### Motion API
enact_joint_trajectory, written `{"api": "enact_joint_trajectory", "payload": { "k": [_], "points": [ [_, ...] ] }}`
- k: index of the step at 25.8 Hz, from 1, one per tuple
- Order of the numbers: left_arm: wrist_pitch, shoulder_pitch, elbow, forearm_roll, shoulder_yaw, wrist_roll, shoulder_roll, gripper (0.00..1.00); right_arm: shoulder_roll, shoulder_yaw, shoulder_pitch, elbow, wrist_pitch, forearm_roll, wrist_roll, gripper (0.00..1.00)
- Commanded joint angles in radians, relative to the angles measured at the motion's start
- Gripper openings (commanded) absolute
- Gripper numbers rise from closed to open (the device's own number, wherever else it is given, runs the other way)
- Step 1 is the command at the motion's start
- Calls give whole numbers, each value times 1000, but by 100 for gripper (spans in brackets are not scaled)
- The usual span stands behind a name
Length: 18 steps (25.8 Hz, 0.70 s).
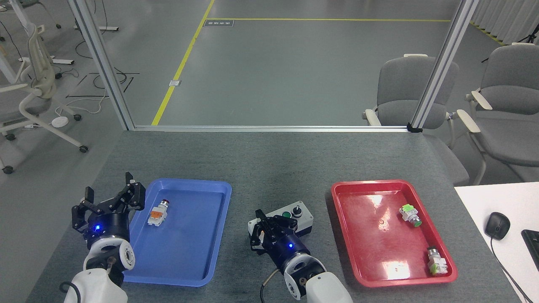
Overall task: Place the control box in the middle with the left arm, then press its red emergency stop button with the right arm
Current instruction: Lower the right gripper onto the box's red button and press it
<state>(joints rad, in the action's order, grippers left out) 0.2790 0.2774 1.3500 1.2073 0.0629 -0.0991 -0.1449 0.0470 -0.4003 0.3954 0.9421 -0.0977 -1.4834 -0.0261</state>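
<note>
The control box [305,217], light grey on a black base, lies on the grey table between the two trays. Its black knob [297,209] and green button [286,214] show at its right end. My right gripper [269,226] is down over the box's left end with its fingers drawn together, and it hides the small red button and the red emergency stop button. Whether it touches the button cannot be seen. My left gripper [110,203] stands open, fingers spread and empty, just left of the blue tray.
The blue tray [185,183] holds a loose red-headed push-button part [158,213]. The red tray [367,183] holds a green push-button part [410,214] and another part [436,261]. A white desk with a mouse [497,225] adjoins on the right.
</note>
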Motion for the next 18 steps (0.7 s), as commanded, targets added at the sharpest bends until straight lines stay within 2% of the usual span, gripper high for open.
{"api": "enact_joint_trajectory", "payload": {
  "k": [1,6,12,16,18],
  "points": [
    [-18,-6,0,1,-2,1,-2,99,2,-8,2,-46,4,0,-2,0],
    [-107,-20,-31,1,-20,7,8,99,-6,-45,-1,-91,21,0,-14,0],
    [-112,-21,-75,-17,-106,7,48,99,-9,-32,0,-88,21,11,-26,0],
    [-110,-47,-84,-6,-106,6,117,99,-2,-26,16,-29,30,14,-57,0],
    [-110,-53,-91,-2,-106,6,111,99,-12,-25,16,17,53,17,-94,0]
  ]
}}
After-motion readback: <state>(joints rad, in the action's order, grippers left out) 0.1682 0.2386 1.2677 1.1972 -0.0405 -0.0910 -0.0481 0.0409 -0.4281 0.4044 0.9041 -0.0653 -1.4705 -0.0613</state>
